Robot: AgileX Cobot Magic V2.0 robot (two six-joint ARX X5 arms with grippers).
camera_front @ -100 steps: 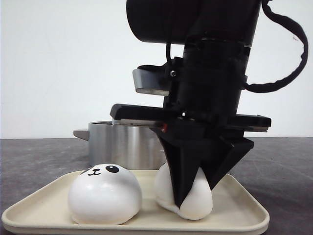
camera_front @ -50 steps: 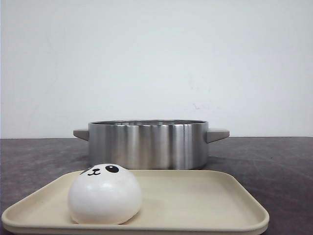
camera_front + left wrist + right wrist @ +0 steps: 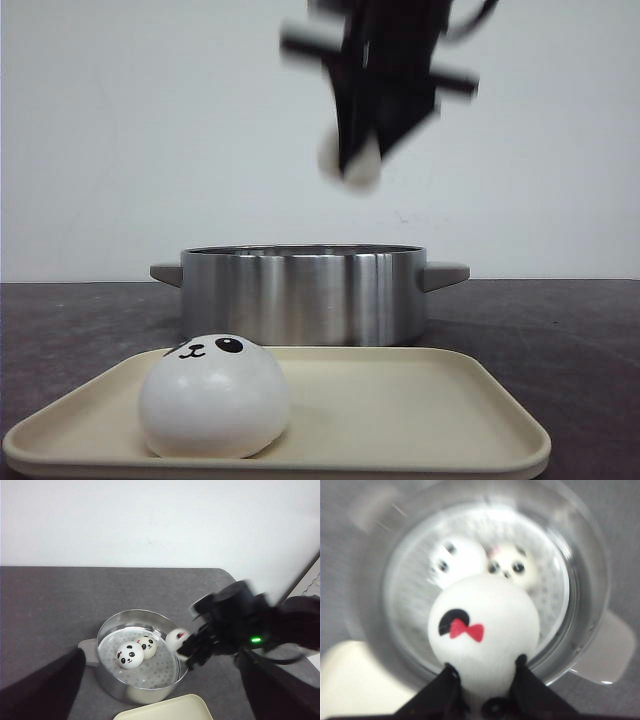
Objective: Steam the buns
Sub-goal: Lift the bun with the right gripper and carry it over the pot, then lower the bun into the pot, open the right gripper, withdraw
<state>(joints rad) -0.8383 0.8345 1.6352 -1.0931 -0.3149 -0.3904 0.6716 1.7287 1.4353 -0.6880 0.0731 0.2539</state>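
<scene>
one bun [image 3: 214, 397] on near tray [image 3: 420, 420]; steel pot [image 3: 303, 292] just behind tray, two buns [image 3: 136, 651] inside; right gripper [image 3: 362, 165] pinches fourth bun [image 3: 484, 627], high over pot, pot straight below; four buns total; left gripper wide open, empty

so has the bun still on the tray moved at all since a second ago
No. The bun sits at the same left spot on the tray, in front of the pot.
</scene>
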